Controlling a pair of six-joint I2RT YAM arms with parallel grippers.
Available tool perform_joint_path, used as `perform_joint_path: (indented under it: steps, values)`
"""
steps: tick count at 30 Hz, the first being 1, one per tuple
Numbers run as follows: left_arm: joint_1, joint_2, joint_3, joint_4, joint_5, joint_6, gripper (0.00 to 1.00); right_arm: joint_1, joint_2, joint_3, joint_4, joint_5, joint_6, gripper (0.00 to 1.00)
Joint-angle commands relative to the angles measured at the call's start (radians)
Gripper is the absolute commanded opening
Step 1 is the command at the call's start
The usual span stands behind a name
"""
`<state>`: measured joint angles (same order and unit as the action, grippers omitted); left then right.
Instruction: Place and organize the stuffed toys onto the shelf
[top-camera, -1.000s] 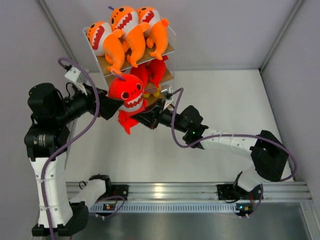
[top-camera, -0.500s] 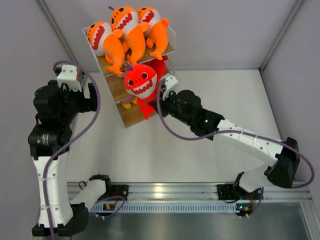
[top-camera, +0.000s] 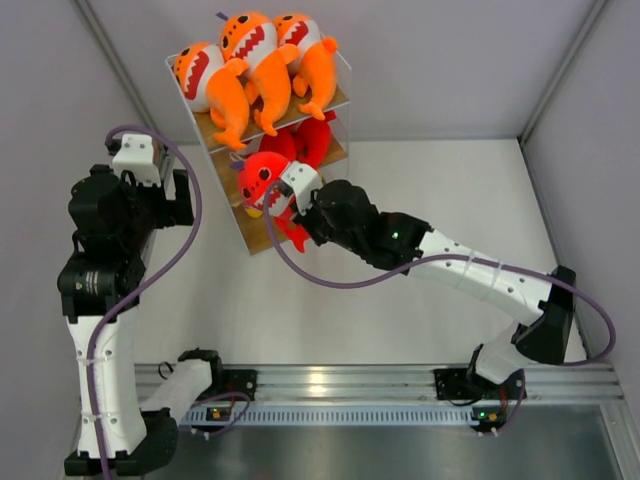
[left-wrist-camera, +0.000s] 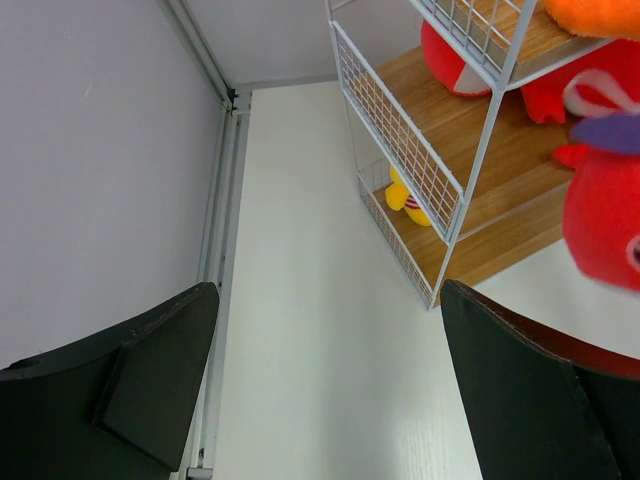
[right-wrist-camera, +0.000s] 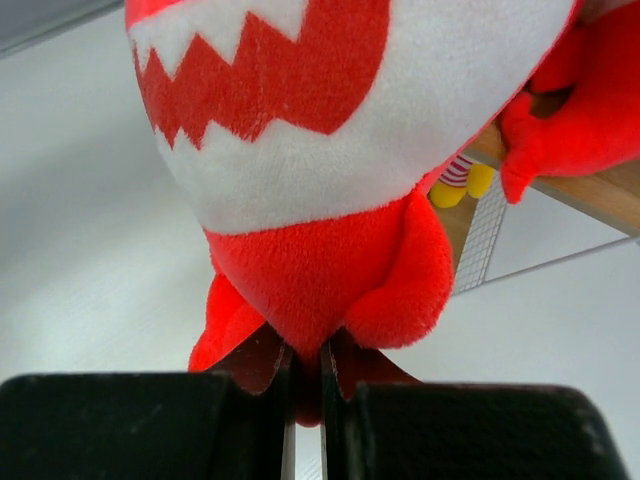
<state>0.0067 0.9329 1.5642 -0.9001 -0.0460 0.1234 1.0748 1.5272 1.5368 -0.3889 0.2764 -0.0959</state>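
The shelf (top-camera: 256, 236) stands at the back left. Three orange stuffed sharks (top-camera: 262, 60) lie on its top board. Red sharks (top-camera: 310, 140) lie on the middle board. My right gripper (top-camera: 287, 213) is shut on the bottom of another red shark (top-camera: 260, 178) and holds it at the shelf's open front, by the middle tier. In the right wrist view the fingers (right-wrist-camera: 272, 362) pinch its red plush (right-wrist-camera: 320, 150). My left gripper (top-camera: 186, 200) is open and empty, left of the shelf; its view (left-wrist-camera: 330, 390) shows the shelf (left-wrist-camera: 440, 190) and the held shark (left-wrist-camera: 605, 215).
A small yellow-footed, pink-striped figure (left-wrist-camera: 405, 197) sits on the bottom board; it also shows in the right wrist view (right-wrist-camera: 465, 180). White enclosure walls stand close behind and left of the shelf. White table (top-camera: 440, 200) stretches to the right.
My right arm carried the red shark slightly down and right, at the shelf's front by the middle tier. My left gripper drew back from the shark to the left.
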Motion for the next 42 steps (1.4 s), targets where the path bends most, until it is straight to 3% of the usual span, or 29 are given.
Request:
perform_joint_path:
  steps: [1,9,13,17,33,42]
  values:
    - [-0.001,-0.014,-0.004,0.007,-0.012,0.010,0.98,0.050,0.014,0.092,-0.082,0.041,-0.045,0.00]
    - [-0.001,-0.019,-0.003,0.006,-0.012,0.010,0.98,0.059,0.148,0.333,-0.309,0.064,0.018,0.00]
    - [-0.001,-0.016,-0.006,0.007,0.004,0.005,0.98,0.057,0.163,0.347,-0.252,0.147,0.035,0.00]
    - [-0.001,-0.019,-0.003,0.007,-0.003,0.007,0.98,0.056,0.243,0.471,-0.263,0.220,0.022,0.00]
    - [-0.001,-0.013,-0.033,0.009,0.041,-0.002,0.98,0.048,0.439,0.664,-0.125,0.360,0.007,0.00]
    - [-0.001,0.001,-0.043,0.009,0.101,-0.008,0.98,0.048,0.459,0.617,0.066,0.385,0.033,0.00]
